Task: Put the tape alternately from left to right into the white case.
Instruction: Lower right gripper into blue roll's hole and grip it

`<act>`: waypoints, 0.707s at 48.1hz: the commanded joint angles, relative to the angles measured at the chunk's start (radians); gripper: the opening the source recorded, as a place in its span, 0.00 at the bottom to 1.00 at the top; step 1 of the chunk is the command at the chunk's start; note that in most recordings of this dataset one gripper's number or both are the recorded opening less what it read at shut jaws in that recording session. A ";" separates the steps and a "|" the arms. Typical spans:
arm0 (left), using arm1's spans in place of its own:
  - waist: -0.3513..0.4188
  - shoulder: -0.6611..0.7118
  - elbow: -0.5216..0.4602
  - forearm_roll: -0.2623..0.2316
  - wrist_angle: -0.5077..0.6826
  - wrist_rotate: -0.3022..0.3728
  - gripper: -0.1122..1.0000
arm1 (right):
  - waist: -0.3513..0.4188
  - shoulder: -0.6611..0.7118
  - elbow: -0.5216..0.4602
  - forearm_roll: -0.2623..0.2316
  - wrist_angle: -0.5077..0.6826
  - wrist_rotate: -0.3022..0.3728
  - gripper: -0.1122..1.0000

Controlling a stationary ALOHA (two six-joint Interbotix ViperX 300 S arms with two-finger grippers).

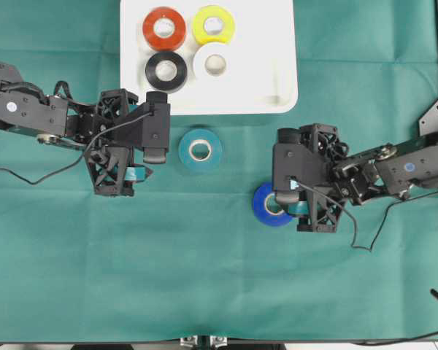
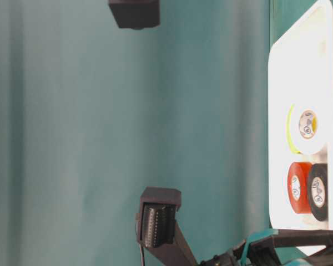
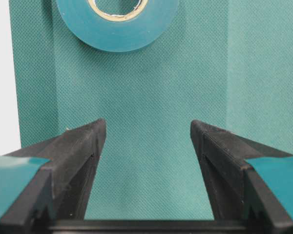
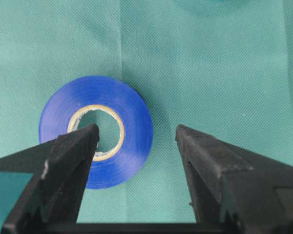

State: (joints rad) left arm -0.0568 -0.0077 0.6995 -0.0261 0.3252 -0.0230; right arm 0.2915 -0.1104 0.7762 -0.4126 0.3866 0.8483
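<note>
Now the right gripper hovers wide-jawed over the blue tape roll, one finger above its core; left gripper gapes empty near the teal roll, white case close by.

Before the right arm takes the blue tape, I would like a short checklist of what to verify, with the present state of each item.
1. Right tool open: ok, the jaws stand wide apart.
2. Right tool lined up on the blue tape: not ok, one finger is over the core and the other is outside the roll, which sits off to one side.
3. Blue tape lying flat on the cloth: ok.
4. Free space in the white case: ok, its right part is bare; four rolls sit at the left.
5. Left tool out of the way: ok, it is open, short of the teal tape.
</note>
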 commanded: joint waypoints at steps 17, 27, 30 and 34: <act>-0.003 -0.015 -0.018 -0.002 0.000 -0.014 0.97 | 0.005 0.026 -0.020 0.003 -0.014 0.002 0.74; -0.003 -0.015 -0.018 0.000 0.000 -0.014 0.97 | 0.005 0.077 -0.021 0.003 -0.058 0.002 0.74; -0.003 -0.015 -0.017 -0.002 0.002 -0.014 0.97 | 0.005 0.092 -0.023 0.002 -0.069 0.002 0.74; -0.003 -0.015 -0.018 -0.002 0.002 -0.014 0.97 | 0.005 0.112 -0.021 0.003 -0.072 0.003 0.74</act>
State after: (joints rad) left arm -0.0568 -0.0077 0.7010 -0.0245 0.3298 -0.0368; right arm 0.2930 0.0000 0.7731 -0.4111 0.3252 0.8498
